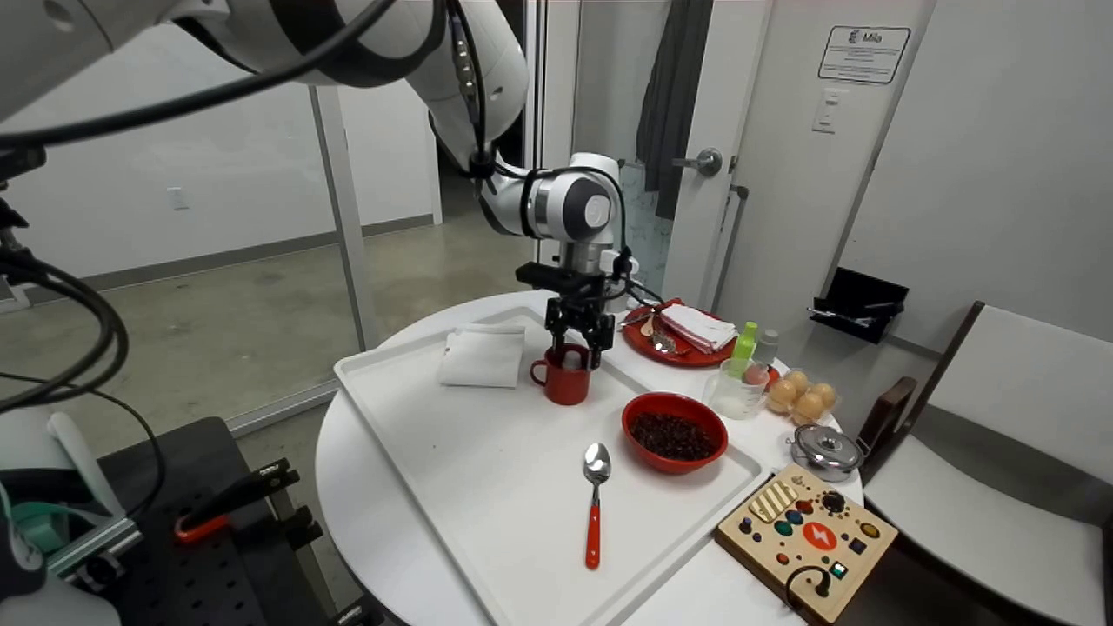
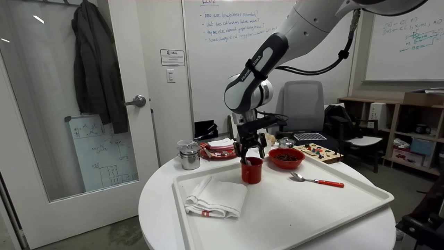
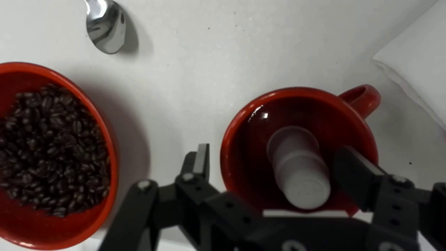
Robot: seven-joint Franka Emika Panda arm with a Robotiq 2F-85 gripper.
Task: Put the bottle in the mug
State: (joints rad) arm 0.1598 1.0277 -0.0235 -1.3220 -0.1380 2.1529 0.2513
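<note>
The red mug point(image 1: 567, 388) stands upright on the white tray, and it also shows in an exterior view point(image 2: 251, 174) and in the wrist view point(image 3: 299, 91). The whitish bottle point(image 3: 303, 174) is inside the mug, its end facing the wrist camera; I cannot tell how far it leans. Only its top shows as a pale patch in an exterior view point(image 1: 571, 359). My gripper point(image 3: 273, 151) is open over the mug, pointing down. In the wrist view, one finger is outside the rim. The other overlaps the mug's opening close beside the bottle, with a small gap.
A red bowl of dark beans point(image 1: 674, 432) stands near the mug. A spoon point(image 1: 595, 504) and a folded white cloth point(image 1: 483, 356) lie on the tray point(image 1: 487, 487). A red plate point(image 1: 639, 343), measuring cup point(image 1: 735, 393) and metal cup point(image 2: 190, 160) stand beyond the tray.
</note>
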